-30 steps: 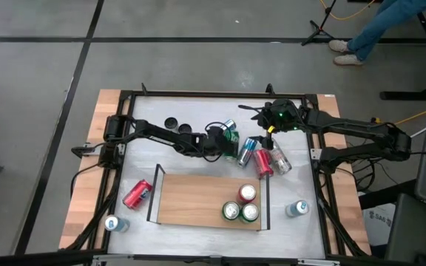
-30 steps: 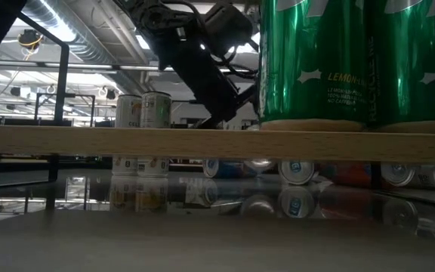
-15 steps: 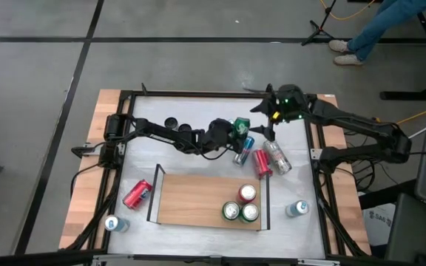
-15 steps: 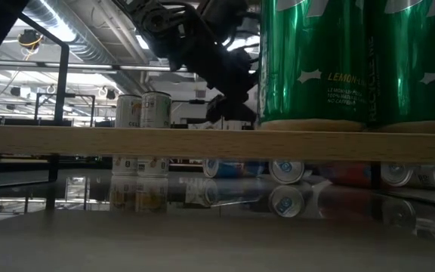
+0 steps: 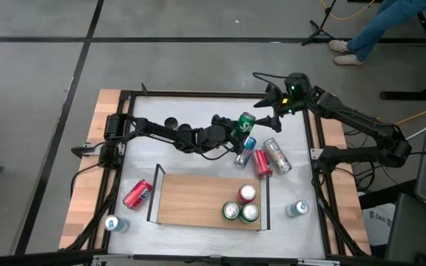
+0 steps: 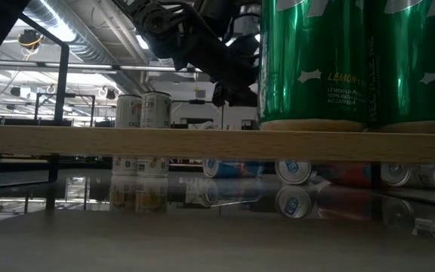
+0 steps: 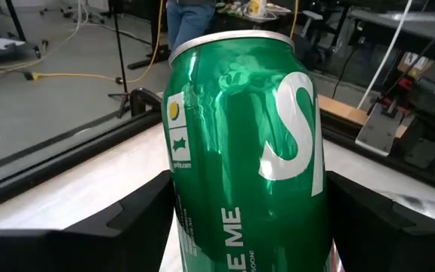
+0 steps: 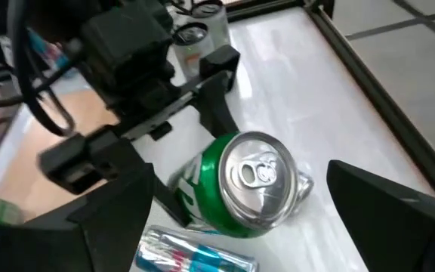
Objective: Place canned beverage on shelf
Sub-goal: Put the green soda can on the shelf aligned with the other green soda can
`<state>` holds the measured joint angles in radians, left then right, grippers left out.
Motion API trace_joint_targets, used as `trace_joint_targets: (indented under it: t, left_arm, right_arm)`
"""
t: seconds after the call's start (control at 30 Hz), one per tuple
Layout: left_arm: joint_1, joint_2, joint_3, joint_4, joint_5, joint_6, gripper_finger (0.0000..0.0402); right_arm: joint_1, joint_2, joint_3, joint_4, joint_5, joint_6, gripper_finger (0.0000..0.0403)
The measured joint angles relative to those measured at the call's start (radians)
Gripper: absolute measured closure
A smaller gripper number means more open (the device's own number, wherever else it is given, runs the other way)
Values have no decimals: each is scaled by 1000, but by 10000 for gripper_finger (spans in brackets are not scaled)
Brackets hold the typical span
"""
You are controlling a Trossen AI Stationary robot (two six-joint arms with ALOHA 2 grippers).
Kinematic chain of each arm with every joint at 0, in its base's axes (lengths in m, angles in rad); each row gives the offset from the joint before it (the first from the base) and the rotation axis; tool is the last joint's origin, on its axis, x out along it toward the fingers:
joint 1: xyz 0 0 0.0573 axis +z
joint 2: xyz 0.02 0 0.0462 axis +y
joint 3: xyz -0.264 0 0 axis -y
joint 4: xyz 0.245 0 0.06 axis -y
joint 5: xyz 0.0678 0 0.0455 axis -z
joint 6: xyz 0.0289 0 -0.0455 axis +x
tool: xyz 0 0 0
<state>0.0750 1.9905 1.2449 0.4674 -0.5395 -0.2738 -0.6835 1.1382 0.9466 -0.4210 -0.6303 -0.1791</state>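
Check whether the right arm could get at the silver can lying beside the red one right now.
Probably not: the right gripper is open and empty but high up, pointing at the green can, not the silver one; the left gripper holds the green can right in front of the right one.

Green can tilted, lifted — shelf bears three upright cans.

A lab or workshop — bare concrete floor, exposed ceiling ducts, loose cables.

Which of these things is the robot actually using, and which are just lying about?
In use: green can held in the left gripper; wooden shelf.
Lying about: red can left of the shelf; two upright cans with dark tops; right gripper, open, empty.
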Motion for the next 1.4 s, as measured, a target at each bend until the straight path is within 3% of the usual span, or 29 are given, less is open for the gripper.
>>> trace_joint_targets:
  t: [0.53, 1.2, 1.4]
  left_arm:
    - [-1, 0, 0, 117, 7, 131, 123]
    - [2, 0, 1, 117, 5, 130, 123]
    - [0, 0, 1, 113, 8, 128, 123]
  right_arm:
    - [-4, 111, 0, 5, -151, -45, 20]
    - [6, 111, 0, 25, -137, -90, 21]
    - [61, 113, 0, 30, -40, -89, 60]
